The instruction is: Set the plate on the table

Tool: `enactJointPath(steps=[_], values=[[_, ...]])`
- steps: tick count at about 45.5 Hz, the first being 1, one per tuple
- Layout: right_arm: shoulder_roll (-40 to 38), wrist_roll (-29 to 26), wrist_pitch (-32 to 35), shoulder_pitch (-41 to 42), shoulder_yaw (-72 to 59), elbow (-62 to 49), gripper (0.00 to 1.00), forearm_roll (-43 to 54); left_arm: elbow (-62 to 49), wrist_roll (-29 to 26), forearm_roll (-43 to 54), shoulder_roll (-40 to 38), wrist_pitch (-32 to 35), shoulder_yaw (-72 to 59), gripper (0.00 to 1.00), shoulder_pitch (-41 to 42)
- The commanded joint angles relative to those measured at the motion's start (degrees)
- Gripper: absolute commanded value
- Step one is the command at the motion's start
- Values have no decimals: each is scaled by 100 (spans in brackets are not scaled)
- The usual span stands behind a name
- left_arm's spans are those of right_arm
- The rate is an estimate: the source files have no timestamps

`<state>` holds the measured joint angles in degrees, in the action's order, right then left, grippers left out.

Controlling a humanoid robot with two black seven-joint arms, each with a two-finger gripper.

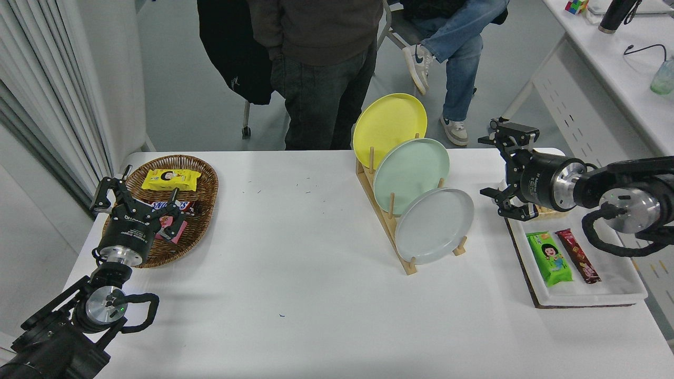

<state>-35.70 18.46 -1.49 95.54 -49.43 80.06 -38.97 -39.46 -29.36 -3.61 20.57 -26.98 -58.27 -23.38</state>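
Plate (435, 226): round, light grey, matte, shallow raised rim. Stands on edge in the nearest slot of the wooden rack (387, 223), right of centre on the table (295, 273); face tilted back, turned toward the camera and slightly right. No long axis, being round. Mint-green plate (411, 171) and yellow plate (388, 126) stand behind it in the same rack.

Right tool (500, 171): jaws spread wide, holding nothing, pointing left, just right of the plate, clear of its rim, over the white tray's (605, 273) far end.

Left tool (134, 202): jaws spread, at the wicker basket (202, 179), far left
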Motion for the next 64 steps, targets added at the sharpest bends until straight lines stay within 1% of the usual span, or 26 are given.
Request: enactJointPath(steps=[1,10,21,25,33,39,55,64], values=[[282,0,-106,-202,4,10,100,-234,0,0,0,0,0,0,98,0],[599,0,-176,-281,-5,19,100,-269,0,0,0,0,0,0,98,0],[933,0,-431,-193,39,-17,100,-655,0,0,0,0,-9,0,98,0],[968,0,-422,-202,196,-34,100,-708,0,0,0,0,0,0,98,0],[968,0,-378,-211,303,-87,100,-585,0,0,0,0,0,0,98,0],[986,0,-361,-264,294,-271,100,-322,0,0,0,0,0,0,98,0],[1074,0,-326,-685,355,-834,100,-5,0,0,0,0,0,0,98,0],[1127,0,-53,-765,364,-887,100,-5,0,0,0,0,0,0,98,0]])
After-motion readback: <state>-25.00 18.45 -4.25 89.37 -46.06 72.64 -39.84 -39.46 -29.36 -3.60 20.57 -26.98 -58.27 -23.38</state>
